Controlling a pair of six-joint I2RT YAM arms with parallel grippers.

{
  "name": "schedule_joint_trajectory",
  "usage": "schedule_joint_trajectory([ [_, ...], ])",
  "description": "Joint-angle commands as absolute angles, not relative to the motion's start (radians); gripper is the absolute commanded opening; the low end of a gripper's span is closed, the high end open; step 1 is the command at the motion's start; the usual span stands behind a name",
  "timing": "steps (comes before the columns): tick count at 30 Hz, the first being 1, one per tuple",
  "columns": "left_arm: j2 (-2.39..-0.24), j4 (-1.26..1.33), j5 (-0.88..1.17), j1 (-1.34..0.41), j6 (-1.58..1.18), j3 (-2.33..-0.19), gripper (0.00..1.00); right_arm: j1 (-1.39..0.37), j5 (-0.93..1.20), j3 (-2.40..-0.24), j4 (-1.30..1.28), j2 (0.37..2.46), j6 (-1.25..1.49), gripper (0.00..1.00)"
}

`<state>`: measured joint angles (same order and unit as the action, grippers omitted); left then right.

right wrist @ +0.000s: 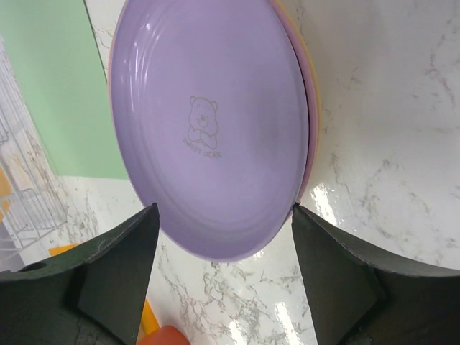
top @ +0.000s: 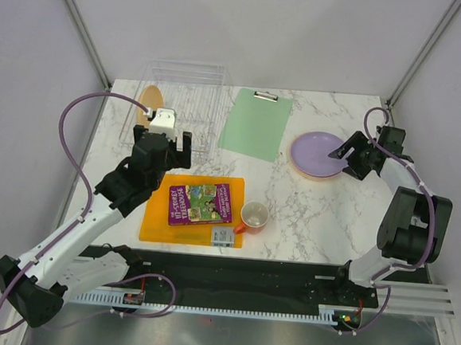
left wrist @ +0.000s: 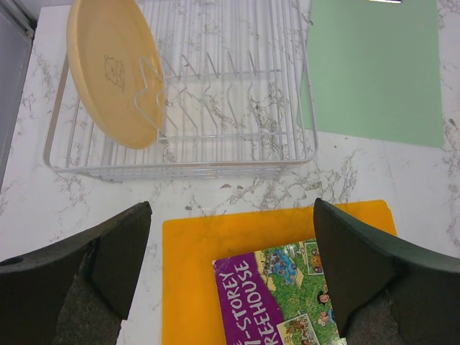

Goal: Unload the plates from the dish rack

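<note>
One yellow-orange plate point(top: 149, 99) stands on edge in the wire slots at the 9 o'clock end of the dish rack point(top: 183, 109), leaning slightly, its face printed with a small bear. Clock directions are read on the top view, with 12 o'clock at the far edge of the table point(top: 307, 214). The rack sits at 11 o'clock on the table, and its other slots hold nothing. At 2 o'clock lies a stack of plates with the lilac plate point(top: 316, 151) on top, face up, and a pink rim point(top: 318, 177) showing beneath it; how many plates lie lower in the stack cannot be told.

The left end effector point(left wrist: 231, 207) hangs with its jaws spread wide and nothing between them. It is over the far edge of the orange cutting board point(top: 159, 215), just at 6 o'clock of the rack. The right end effector point(right wrist: 224, 212) is likewise parted and holds nothing, at the 3 o'clock rim of the lilac plate. Whether it touches the rim cannot be told.

A green clipboard point(top: 256, 125) lies flat between rack and stack. On the cutting board rests a purple picture book point(top: 200, 204), with a small orange cup point(top: 255, 215) upright just at its 3 o'clock side.
</note>
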<state>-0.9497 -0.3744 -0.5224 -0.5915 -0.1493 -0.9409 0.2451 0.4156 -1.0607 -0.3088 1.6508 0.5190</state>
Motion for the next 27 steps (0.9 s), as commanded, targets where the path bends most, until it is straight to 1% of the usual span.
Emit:
schedule_joint_trajectory([
  [1,-0.928,-0.370,-0.535,-0.594,-0.178,-0.933,1.00,0.247,0.310,-1.111,-0.365,1.569,0.448,0.82],
  [8,-0.960,-0.365,-0.583,-0.592,-0.120,-0.962,1.00,0.219,0.213,-1.134,-0.431,1.470,0.420,0.84],
  [11,-1.031,-0.354,-0.658,-0.583,-0.033,-1.012,1.00,0.181,0.166,-1.135,-0.439,1.385,0.408,0.84],
  [15,-1.143,-0.342,-0.687,-0.543,0.070,-1.103,1.00,0.140,0.137,-1.132,-0.454,1.292,0.391,0.87],
  [19,-1.236,-0.255,-0.745,-0.474,0.185,-1.144,1.00,0.133,0.150,-1.120,-0.462,1.278,0.390,0.88],
  [24,-1.325,-0.249,-0.704,-0.348,0.172,-1.203,1.00,0.123,0.167,-1.092,-0.462,1.289,0.384,0.88],
  [27,-1.370,-0.198,-0.722,-0.285,0.195,-1.210,1.00,0.123,0.172,-1.083,-0.457,1.298,0.383,0.88],
])
